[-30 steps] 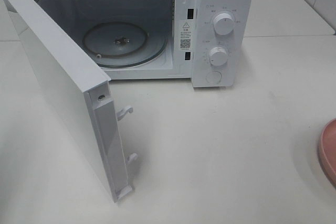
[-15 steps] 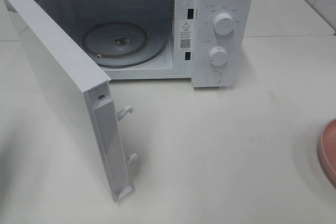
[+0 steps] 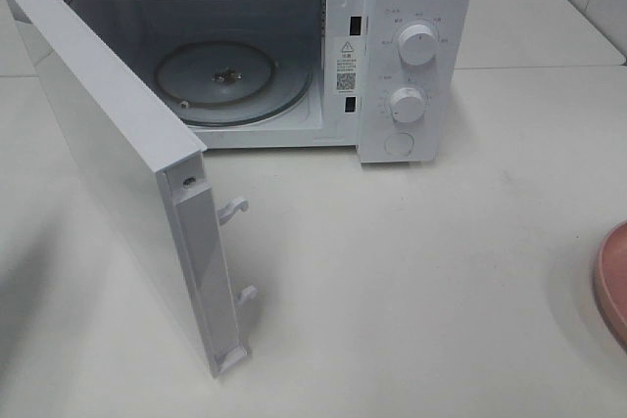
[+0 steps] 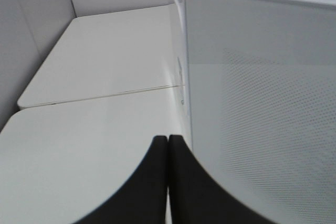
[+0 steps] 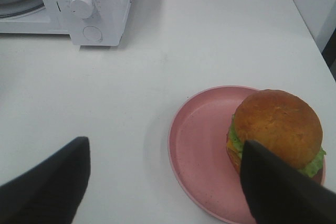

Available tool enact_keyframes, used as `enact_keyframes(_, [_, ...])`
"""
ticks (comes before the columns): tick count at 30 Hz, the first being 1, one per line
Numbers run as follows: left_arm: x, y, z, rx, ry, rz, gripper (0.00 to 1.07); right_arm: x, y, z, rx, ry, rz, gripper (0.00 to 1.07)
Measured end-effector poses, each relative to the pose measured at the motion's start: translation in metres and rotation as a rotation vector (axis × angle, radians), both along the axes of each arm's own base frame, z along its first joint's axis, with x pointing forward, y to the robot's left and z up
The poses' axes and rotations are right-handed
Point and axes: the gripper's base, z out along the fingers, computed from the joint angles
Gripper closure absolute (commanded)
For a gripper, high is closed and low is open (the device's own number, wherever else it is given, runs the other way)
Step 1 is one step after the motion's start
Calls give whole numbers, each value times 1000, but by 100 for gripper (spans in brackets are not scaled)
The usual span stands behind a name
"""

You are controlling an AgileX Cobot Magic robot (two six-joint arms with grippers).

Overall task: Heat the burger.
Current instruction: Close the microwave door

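Burger sits on the pink plate, low and right in the right wrist picture, far from the microwave. It stands bun up and is round, so no side is longer. The right fingers are wide open and hold nothing. The left fingers are shut, empty, beside the open door. A side squeeze could make it slide off the plate.

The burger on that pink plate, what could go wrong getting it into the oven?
1. The burger sits off-centre, near one edge of the pink plate; if the open right hand lifts the plate, it might tip or the burger slide.
2. The microwave door stands swung out over the table; an arm carrying the load could clip it.
3. The stacked burger could get squashed or come apart if gripped directly.
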Motion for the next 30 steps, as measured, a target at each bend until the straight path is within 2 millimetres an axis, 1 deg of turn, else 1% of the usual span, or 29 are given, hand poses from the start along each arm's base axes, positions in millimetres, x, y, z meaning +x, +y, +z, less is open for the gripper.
enact_keyframes(2, [2, -2, -3, -10, 1, -17, 107, 0, 0, 0, 0, 0, 0, 32])
enact_keyframes(4, [7, -6, -10, -31, 1, -59, 107, 0, 0, 0, 0, 0, 0, 32])
enact_keyframes(5, [7, -6, -10, -31, 1, -59, 107, 0, 0, 0, 0, 0, 0, 32])
enact_keyframes(7, [12, -13, -17, -55, 8, -107, 107, 0, 0, 0, 0, 0, 0, 32])
enact_keyframes(8, [12, -13, -17, -55, 8, -107, 107, 0, 0, 0, 0, 0, 0, 32])
enact_keyframes(9, [14, -17, -18, -53, 14, -125, 107, 0, 0, 0, 0, 0, 0, 32])
enact_keyframes(10, [19, -24, -21, -52, 26, -160, 107, 0, 0, 0, 0, 0, 0, 32])
enact_keyframes(13, [21, -27, -22, -52, 31, -171, 107, 0, 0, 0, 0, 0, 0, 32])
enact_keyframes(15, [29, -40, -28, -63, 58, -208, 107, 0, 0, 0, 0, 0, 0, 32])
enact_keyframes(18, [31, -42, -29, -65, 62, -215, 107, 0, 0, 0, 0, 0, 0, 32])
enact_keyframes(20, [39, -57, -31, -72, 67, -256, 107, 0, 0, 0, 0, 0, 0, 32])
enact_keyframes(23, [41, -58, -31, -76, 69, -254, 107, 0, 0, 0, 0, 0, 0, 32])
enact_keyframes(25, [51, -66, -31, -87, 63, -263, 107, 0, 0, 0, 1, 0, 1, 32])
enact_keyframes(26, [51, -66, -31, -87, 63, -263, 107, 0, 0, 0, 1, 0, 1, 32])
enact_keyframes(28, [58, -75, -27, -91, 45, -288, 107, 0, 0, 0, 1, 0, 1, 32])
enact_keyframes(30, [60, -79, -26, -93, 39, -298, 107, 0, 0, 0, 1, 0, 1, 32])
